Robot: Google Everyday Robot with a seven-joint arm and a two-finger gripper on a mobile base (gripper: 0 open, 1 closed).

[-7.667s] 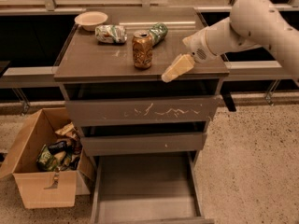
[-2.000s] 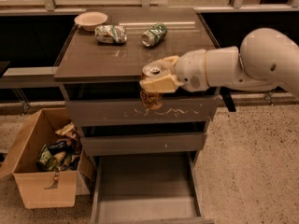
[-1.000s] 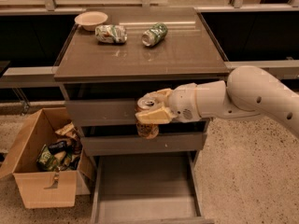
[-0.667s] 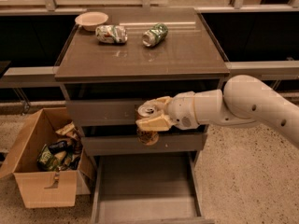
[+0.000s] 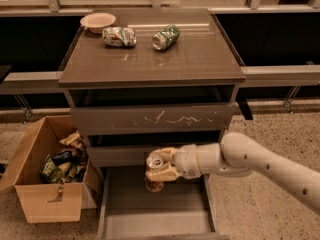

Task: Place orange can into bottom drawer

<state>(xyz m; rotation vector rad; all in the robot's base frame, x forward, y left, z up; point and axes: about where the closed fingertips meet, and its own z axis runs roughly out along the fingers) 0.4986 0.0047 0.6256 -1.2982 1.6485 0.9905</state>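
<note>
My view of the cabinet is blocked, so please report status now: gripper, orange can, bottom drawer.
Gripper shut on orange can, low in front of the cabinet. Can upright, held over open bottom drawer. Nothing visible between can and drawer floor.

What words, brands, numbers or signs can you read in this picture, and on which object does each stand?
No text can be read.
orange can, gripped by the tool over the bottom drawer: pale patterning only, no legible lettering.
green can and green-and-white can: print too blurred.
Packets in the cardboard box: labels too small.
Top drawer front: white scratches, not writing.
</note>
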